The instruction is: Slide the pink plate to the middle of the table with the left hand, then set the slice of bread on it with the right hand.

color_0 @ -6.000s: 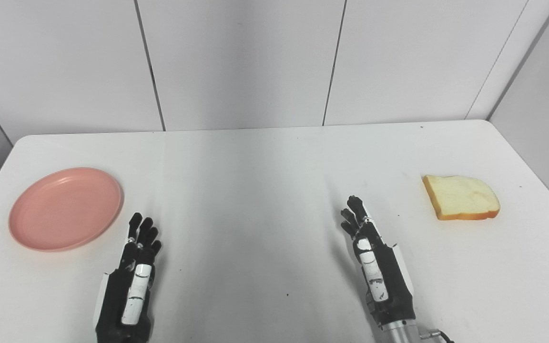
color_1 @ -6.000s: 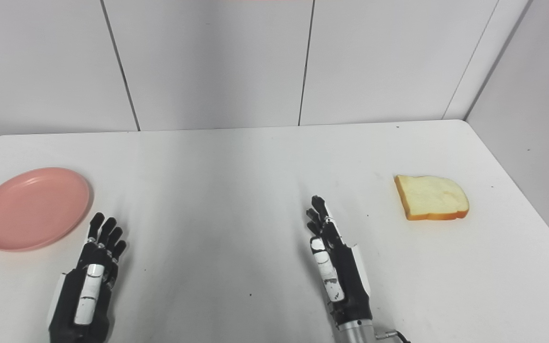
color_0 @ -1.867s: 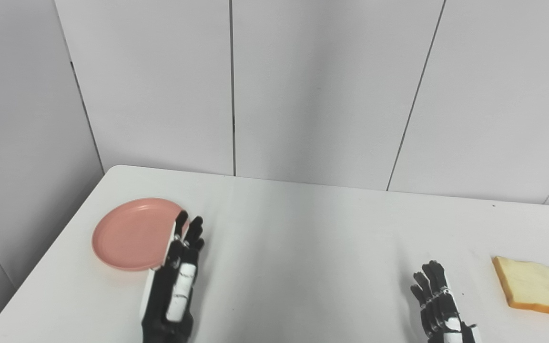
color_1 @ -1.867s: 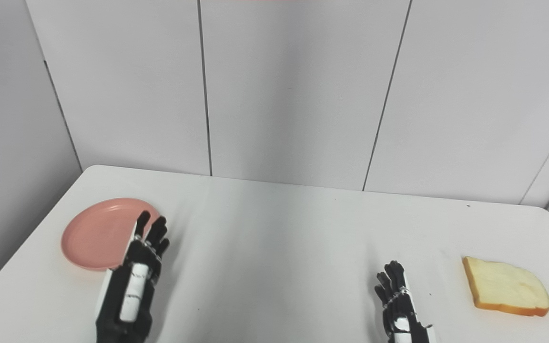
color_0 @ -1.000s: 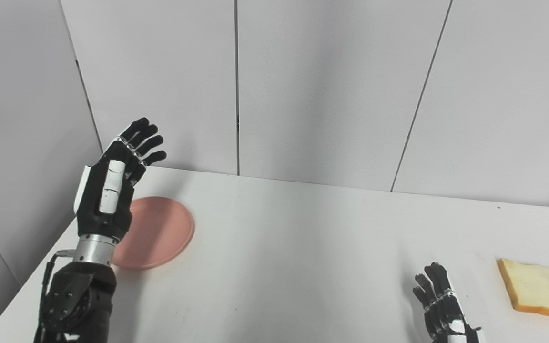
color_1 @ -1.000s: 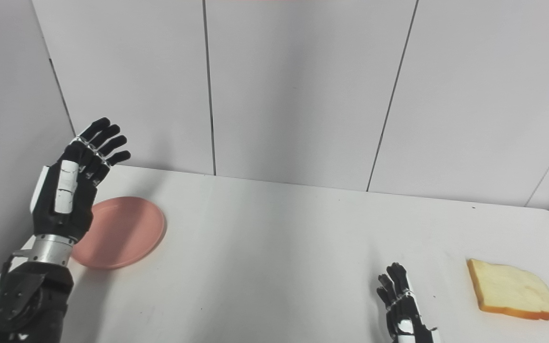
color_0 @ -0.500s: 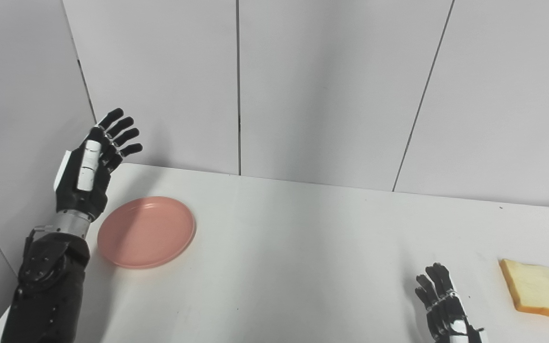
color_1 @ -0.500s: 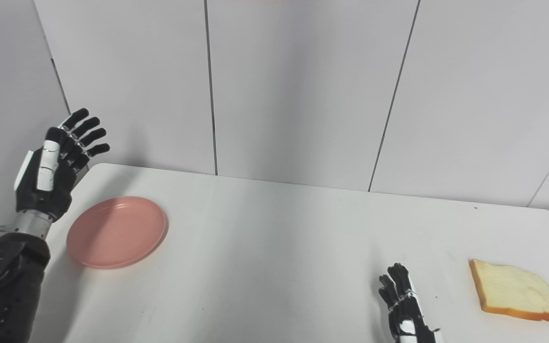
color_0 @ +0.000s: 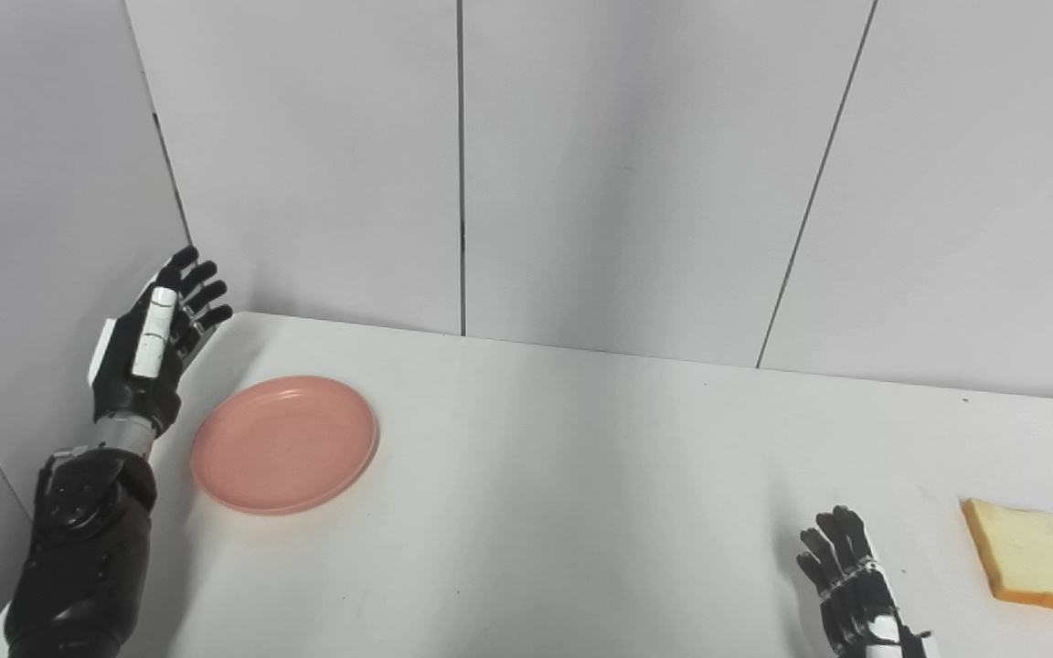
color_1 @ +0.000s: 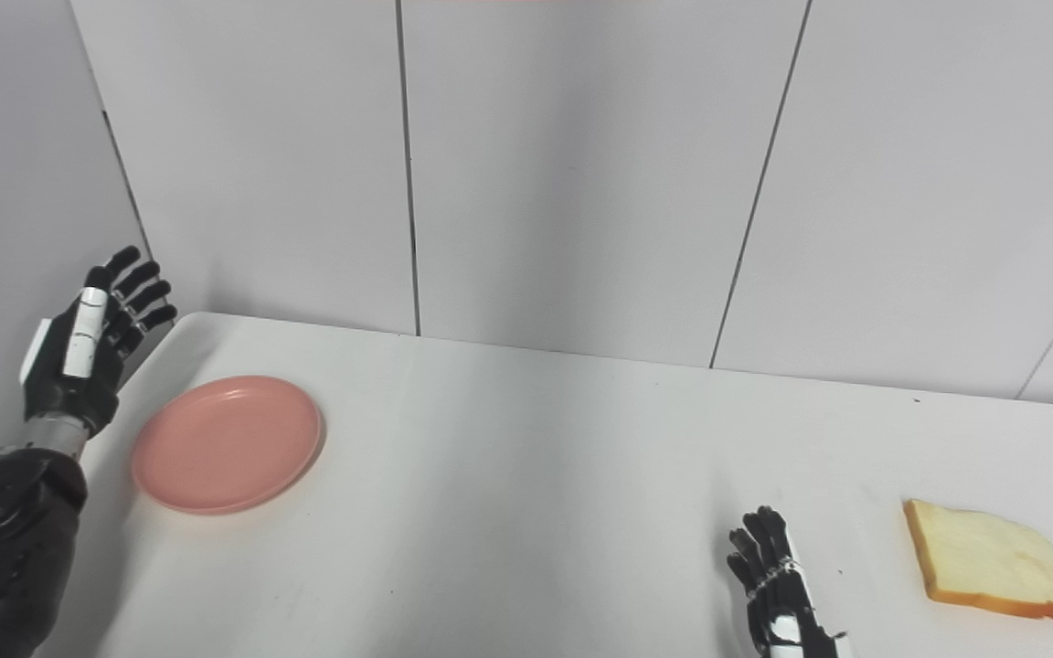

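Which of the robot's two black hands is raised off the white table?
The left hand, lifted with fingers spread beside the round pink plate; the right hand stays low near the table.

Both head cameras look forward and down from above the near edge of the white table, facing the far panelled wall. They sit side by side, the right one offset slightly rightward. Both take in nearly the whole tabletop and wall, with near-complete overlap.

Pink plate beside raised left hand
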Robot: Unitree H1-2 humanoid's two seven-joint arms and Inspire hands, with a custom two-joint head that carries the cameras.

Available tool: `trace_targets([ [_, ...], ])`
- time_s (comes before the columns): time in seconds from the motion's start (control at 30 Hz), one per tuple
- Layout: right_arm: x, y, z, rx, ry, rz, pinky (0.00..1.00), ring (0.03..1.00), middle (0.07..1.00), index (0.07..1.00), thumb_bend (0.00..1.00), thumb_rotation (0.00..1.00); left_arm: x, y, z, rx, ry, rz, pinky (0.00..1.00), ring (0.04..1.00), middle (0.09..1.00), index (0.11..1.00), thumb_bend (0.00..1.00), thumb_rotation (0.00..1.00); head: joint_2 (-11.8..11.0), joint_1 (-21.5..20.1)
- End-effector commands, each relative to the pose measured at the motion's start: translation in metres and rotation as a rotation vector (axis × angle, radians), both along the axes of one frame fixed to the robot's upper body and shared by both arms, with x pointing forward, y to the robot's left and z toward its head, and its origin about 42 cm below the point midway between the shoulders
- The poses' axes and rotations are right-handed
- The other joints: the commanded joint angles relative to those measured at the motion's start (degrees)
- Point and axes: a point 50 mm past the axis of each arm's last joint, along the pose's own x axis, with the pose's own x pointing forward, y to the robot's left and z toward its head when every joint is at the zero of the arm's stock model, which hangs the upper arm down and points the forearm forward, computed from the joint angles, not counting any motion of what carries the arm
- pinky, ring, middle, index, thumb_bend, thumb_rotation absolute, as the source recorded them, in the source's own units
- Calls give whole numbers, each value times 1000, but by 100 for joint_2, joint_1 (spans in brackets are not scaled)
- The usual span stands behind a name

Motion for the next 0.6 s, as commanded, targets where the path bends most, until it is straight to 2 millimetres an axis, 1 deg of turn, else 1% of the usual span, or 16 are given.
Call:
trace_targets([
  [0.0,-24,-10,-45,-14,171,-21,925,921,941,945,811,984,12,13,32,54,-101,37,784,844,846,831,800,762,9,-20],
  [0.13,-25,-10,-45,-17,170,-24,919,918,936,941,808,984,13,19,14,28,-65,69,795,849,850,845,808,746,18,-21],
  [0.2,-25,-11,-45,-15,171,-23,921,919,937,943,804,984,13,21,7,27,-51,78,792,847,853,849,838,744,19,-24],
  [0.23,-25,-11,-45,-14,172,-22,928,921,938,944,806,982,12,22,5,28,-46,81,796,848,849,855,836,749,19,-24],
  [0.4,-25,-11,-45,-15,174,-21,929,923,939,942,815,977,11,25,-3,20,-17,104,813,853,854,864,816,750,17,-30],
  [0.47,-26,-11,-46,-15,175,-22,924,920,936,942,820,977,11,24,-6,19,-1,117,806,848,852,845,789,745,-2,-27],
  [0.57,-25,-11,-46,-14,175,-21,930,922,938,940,818,975,9,23,-13,22,12,116,814,844,856,841,759,739,-7,-27],
])
